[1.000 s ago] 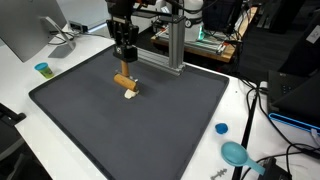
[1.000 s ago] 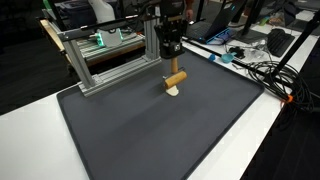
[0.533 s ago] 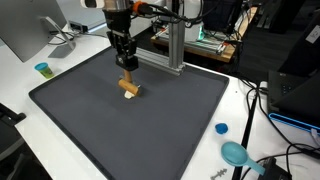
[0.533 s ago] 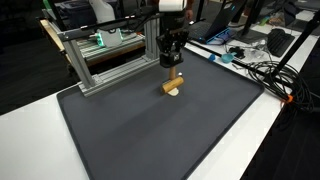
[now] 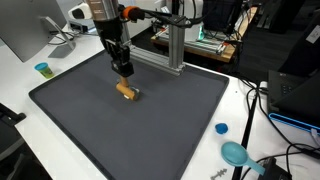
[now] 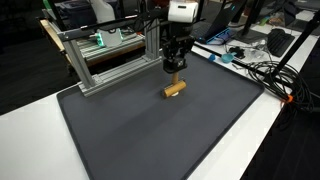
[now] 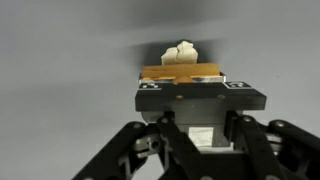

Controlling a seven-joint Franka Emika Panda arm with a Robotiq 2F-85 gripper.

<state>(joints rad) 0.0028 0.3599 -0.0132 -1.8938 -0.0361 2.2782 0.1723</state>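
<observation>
The fingers (image 5: pixel 123 70) are about half open on a wooden cylinder with a handle (image 5: pixel 127 92). It lies low on the dark mat (image 5: pixel 150 130), at 11 o'clock of the mat's middle, with a white piece under it, probably so the mat carries its weight.

Exterior views high, opposite sides, share mat (image 5: pixel 140 130) — wrist view close behind gripper (image 7: pixel 181 82).
</observation>
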